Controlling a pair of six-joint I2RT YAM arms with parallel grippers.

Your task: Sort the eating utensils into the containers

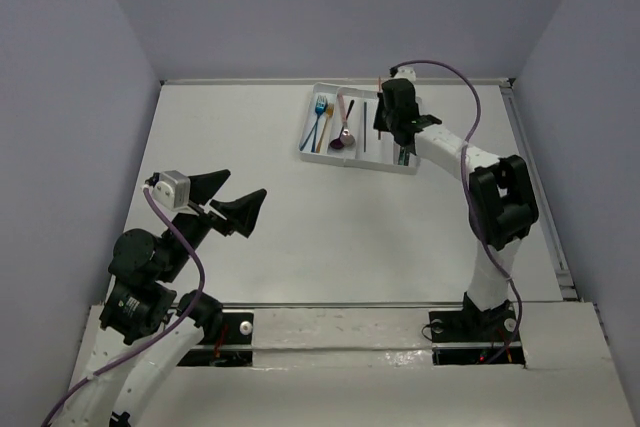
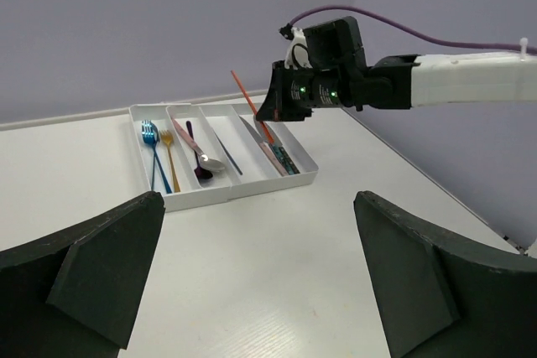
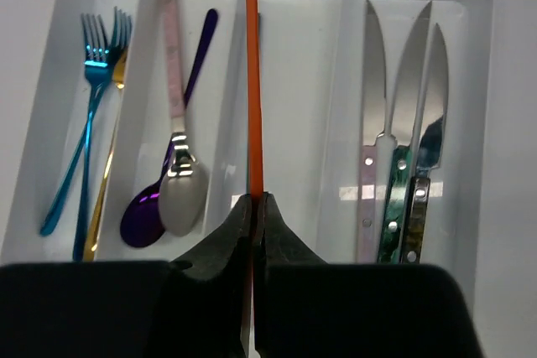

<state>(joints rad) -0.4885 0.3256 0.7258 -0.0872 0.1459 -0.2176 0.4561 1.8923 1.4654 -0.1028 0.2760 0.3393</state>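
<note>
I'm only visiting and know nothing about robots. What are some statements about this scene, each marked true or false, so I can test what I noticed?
1. The right claw is shut on a red chopstick above the tray. True.
2. The left claw holds a fork. False: it is open and empty, over bare table, away from the tray.
3. Three knives lie together in one compartment. True.
4. The blue fork lies among the spoons. False: it shares the end compartment with the gold fork; the spoons are in the next compartment.
</note>
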